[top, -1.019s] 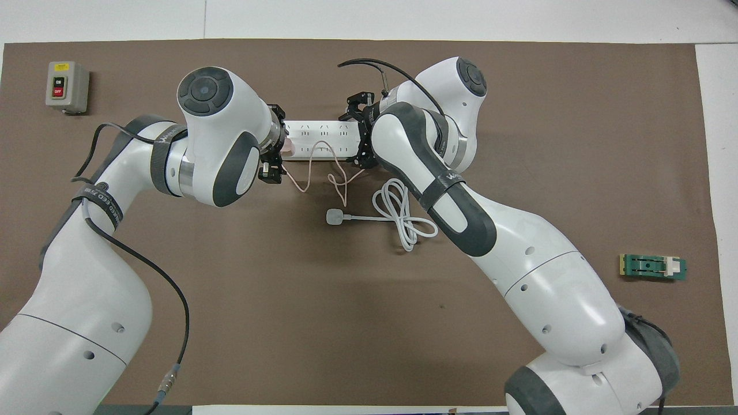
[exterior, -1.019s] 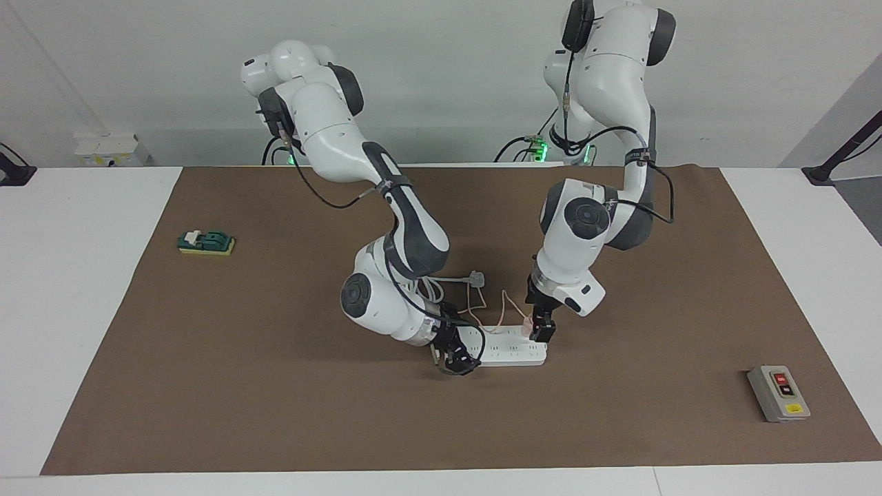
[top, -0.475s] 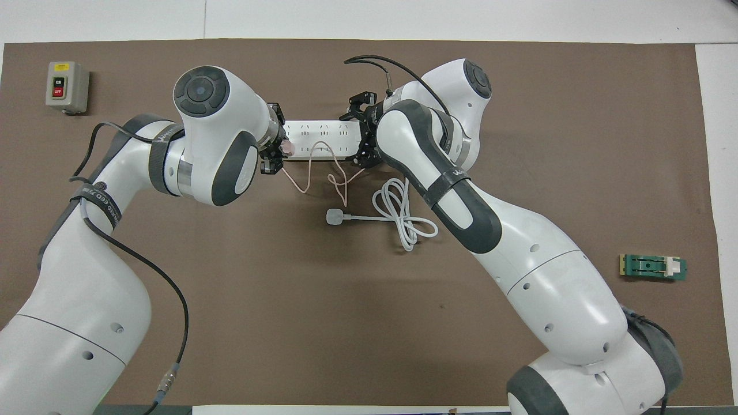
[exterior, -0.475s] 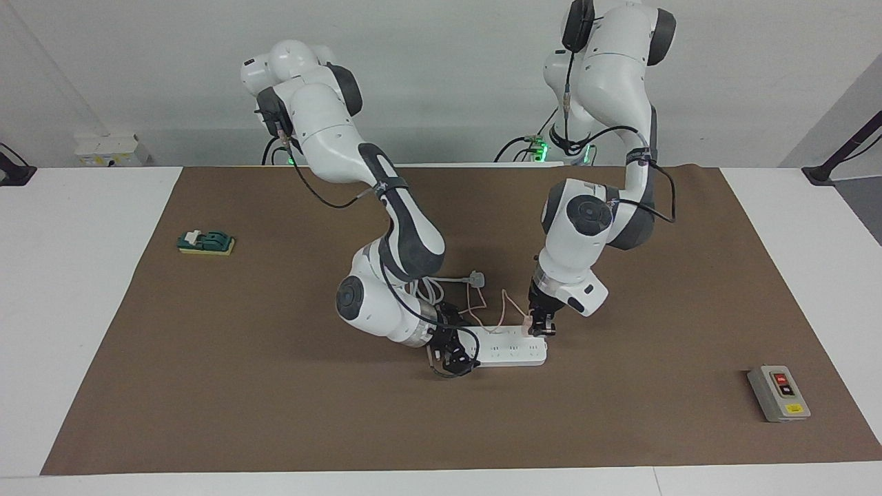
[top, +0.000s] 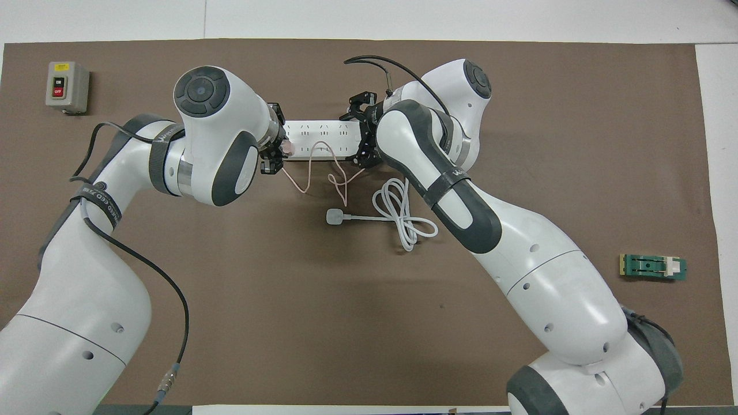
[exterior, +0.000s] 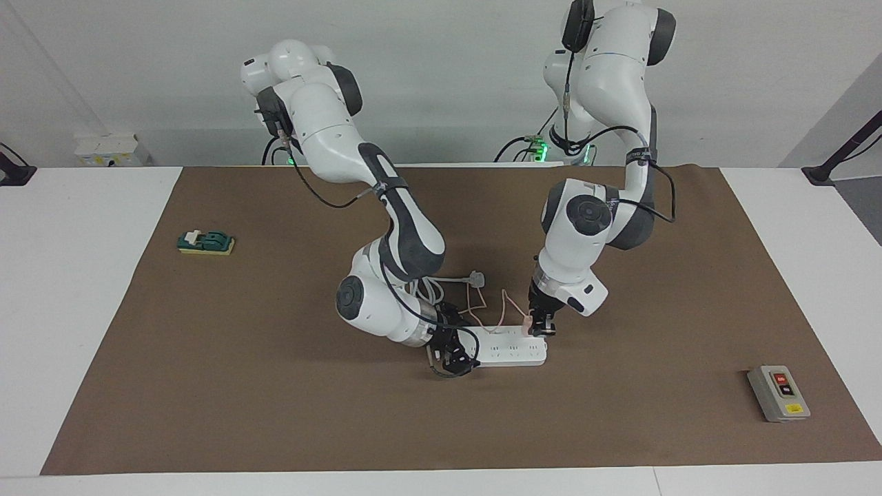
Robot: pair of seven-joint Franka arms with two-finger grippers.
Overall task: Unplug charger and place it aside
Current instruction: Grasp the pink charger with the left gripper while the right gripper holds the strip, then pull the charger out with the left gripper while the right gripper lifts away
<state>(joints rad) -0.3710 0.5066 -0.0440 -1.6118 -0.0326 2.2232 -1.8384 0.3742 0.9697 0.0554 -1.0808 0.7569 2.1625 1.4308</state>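
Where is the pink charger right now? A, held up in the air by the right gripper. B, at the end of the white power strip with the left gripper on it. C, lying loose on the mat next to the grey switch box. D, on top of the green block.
B: the charger sits at the left arm's end of the power strip, with the left gripper down on it.
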